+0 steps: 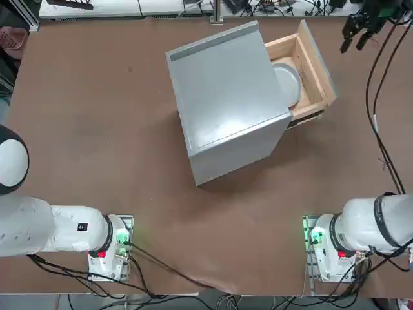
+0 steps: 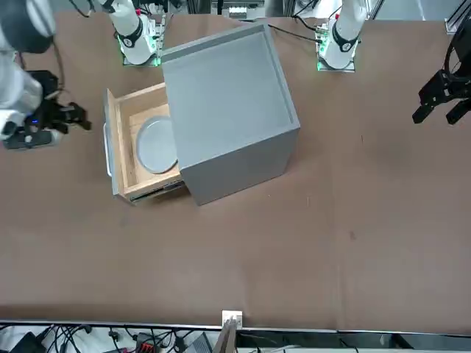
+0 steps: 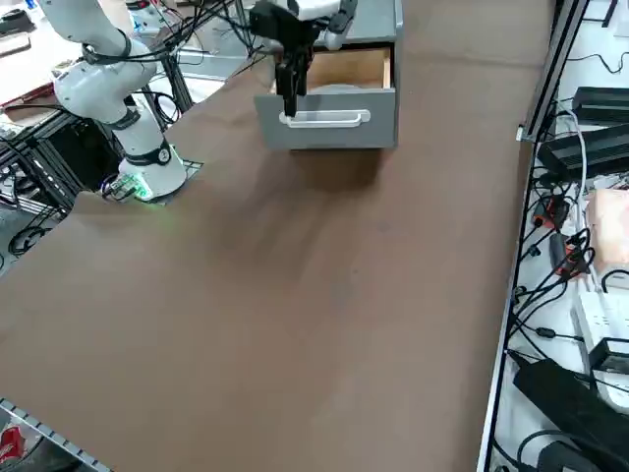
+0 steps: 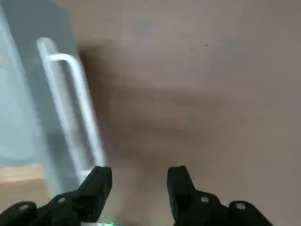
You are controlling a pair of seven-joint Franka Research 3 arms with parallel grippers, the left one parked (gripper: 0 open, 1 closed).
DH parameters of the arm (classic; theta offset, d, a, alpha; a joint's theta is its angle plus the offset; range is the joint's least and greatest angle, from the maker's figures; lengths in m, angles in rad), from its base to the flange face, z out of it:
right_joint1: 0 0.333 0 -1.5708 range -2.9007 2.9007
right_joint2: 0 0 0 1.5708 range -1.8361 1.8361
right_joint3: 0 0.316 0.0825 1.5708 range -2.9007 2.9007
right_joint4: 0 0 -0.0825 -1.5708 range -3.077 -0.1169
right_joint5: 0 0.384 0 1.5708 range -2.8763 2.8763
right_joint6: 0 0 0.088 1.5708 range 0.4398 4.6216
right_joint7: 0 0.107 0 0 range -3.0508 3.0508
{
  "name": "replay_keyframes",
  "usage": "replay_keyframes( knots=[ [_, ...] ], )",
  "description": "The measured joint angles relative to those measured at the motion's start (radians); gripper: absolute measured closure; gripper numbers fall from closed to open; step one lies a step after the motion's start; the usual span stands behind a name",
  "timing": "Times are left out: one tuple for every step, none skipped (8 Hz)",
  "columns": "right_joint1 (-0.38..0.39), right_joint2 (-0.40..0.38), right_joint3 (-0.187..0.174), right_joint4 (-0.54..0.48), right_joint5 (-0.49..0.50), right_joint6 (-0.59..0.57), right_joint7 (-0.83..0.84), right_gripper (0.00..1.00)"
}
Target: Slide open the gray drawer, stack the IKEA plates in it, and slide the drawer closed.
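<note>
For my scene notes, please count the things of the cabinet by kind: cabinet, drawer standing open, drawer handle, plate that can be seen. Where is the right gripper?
Cabinet: 1
Open drawer: 1
White handle: 1
Visible plate: 1
Total: 4
The right gripper is near the handle, fingers apart.
</note>
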Motion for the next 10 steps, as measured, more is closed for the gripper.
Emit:
replay_keyframes(
  knots=[
    [-0.024, 0.022, -0.003, 0.006, 0.002, 0.012, -0.041, 0.33],
    [-0.024, 0.045, -0.001, 0.008, 0.009, 0.025, -0.047, 0.43],
    [-0.018, 0.063, 0.006, 0.008, 0.022, 0.036, -0.047, 0.70],
    [-0.012, 0.078, 0.012, 0.009, 0.044, 0.054, -0.047, 0.77],
    [-0.005, 0.092, 0.019, 0.009, 0.070, 0.071, -0.047, 0.85],
    [0.007, 0.107, 0.020, 0.009, 0.098, 0.089, -0.043, 0.95],
    [0.021, 0.122, 0.022, 0.009, 0.145, 0.107, -0.030, 0.97],
    [0.040, 0.133, 0.022, 0.009, 0.187, 0.128, -0.003, 0.99],
    [0.068, 0.141, 0.024, 0.009, 0.205, 0.147, 0.045, 0.99],
    [0.100, 0.145, 0.025, 0.009, 0.204, 0.167, 0.106, 0.99]
  ],
)
